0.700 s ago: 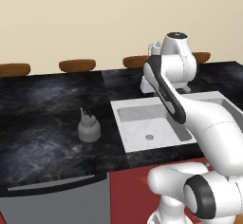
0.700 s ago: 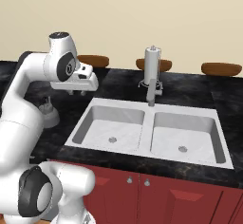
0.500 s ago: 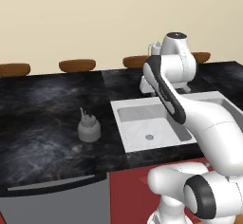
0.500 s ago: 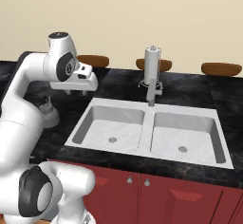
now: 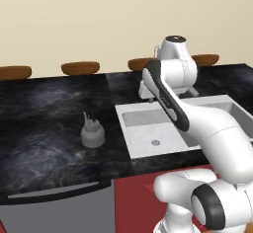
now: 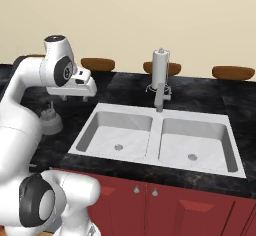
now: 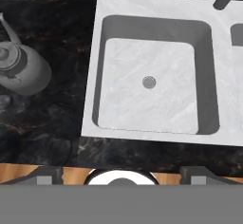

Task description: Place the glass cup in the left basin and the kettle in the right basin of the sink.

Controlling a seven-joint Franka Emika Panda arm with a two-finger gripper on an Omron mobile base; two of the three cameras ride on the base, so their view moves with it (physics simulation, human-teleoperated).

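A simulated kitchen with a black marble counter and a white-grey double-bowl sink set into it, which serves as the landmark here. A grey faucet rises at the sink's back centre, with a tall white paper-towel roll just behind it. The left basin and the right basin each show a small round drain and hold nothing. The kettle, small, squat and grey with a thin arched handle, stands upright on the counter to the left of the sink, apart from its rim. The white robot arm reaches over the counter, its gripper high above the sink's left edge, jaws spread wide and holding nothing. Brown stool seats line the counter's far edge, behind the sink.
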